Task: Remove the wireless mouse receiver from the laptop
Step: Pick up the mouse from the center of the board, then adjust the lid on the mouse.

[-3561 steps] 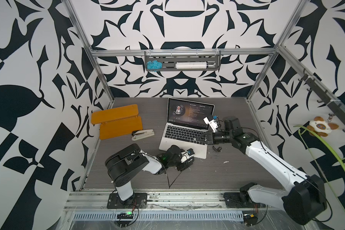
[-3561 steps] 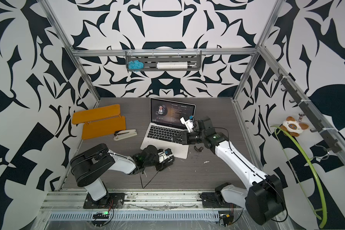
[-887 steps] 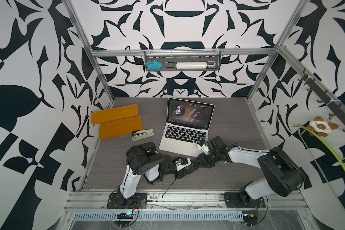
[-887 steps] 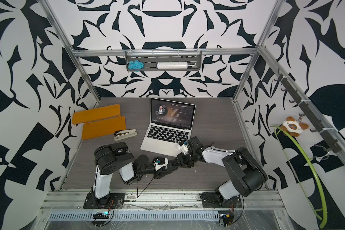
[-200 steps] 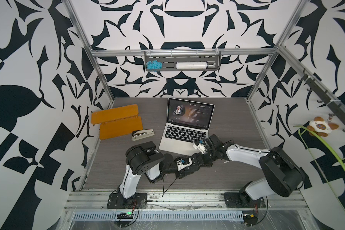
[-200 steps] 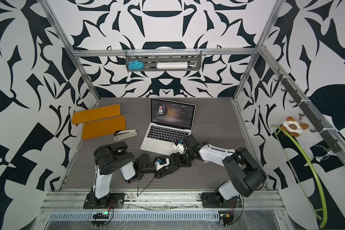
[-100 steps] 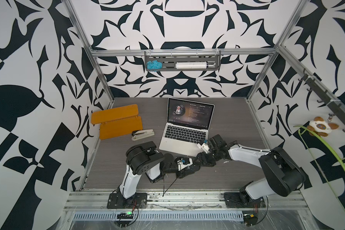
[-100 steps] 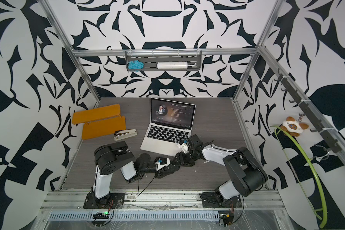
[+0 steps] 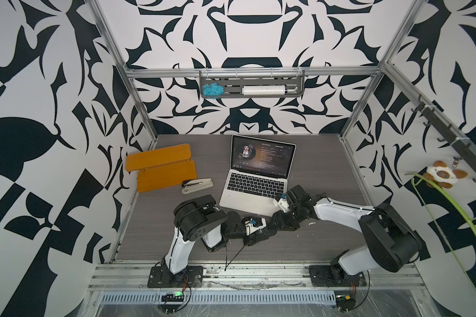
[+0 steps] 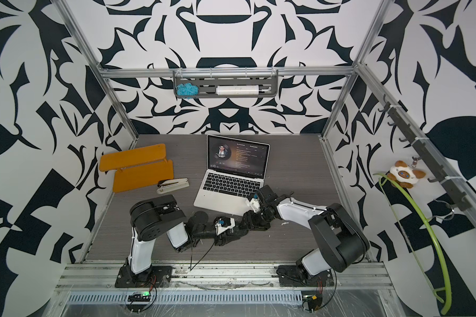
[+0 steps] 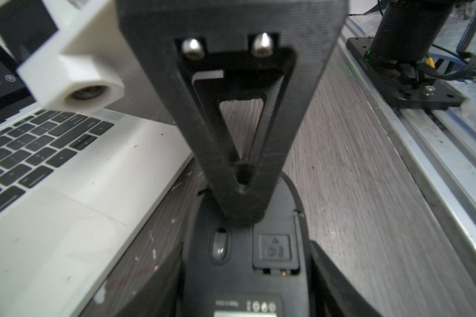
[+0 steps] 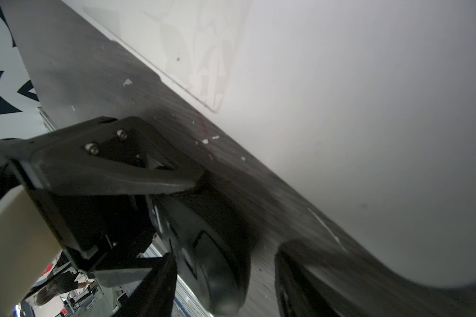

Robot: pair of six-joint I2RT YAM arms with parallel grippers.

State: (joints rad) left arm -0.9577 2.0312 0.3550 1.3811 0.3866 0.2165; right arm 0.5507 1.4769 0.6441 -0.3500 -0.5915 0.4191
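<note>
The silver laptop (image 9: 254, 189) (image 10: 231, 186) stands open at the table's middle. In front of its right corner my two grippers meet tip to tip. My left gripper (image 11: 246, 247) (image 9: 270, 233) is shut on a black mouse (image 11: 231, 291), belly up, with its battery cover (image 11: 275, 249) showing. My right gripper (image 12: 228, 255) (image 9: 283, 219) straddles the mouse's (image 12: 217, 274) far end. One finger (image 11: 239, 153) lies over the belly, and a strip of table shows between the mouse and the other finger (image 12: 300, 274). The wireless mouse receiver does not show in any view.
Two orange boards (image 9: 162, 167) and a stapler (image 9: 197, 185) lie left of the laptop. The aluminium rail (image 9: 231, 271) with both arm bases runs along the front edge. The laptop's palm rest (image 11: 66, 219) is right beside the mouse.
The right wrist has drifted slightly right and forward at the mouse over the last second. The left arm and the mouse in it have stayed put.
</note>
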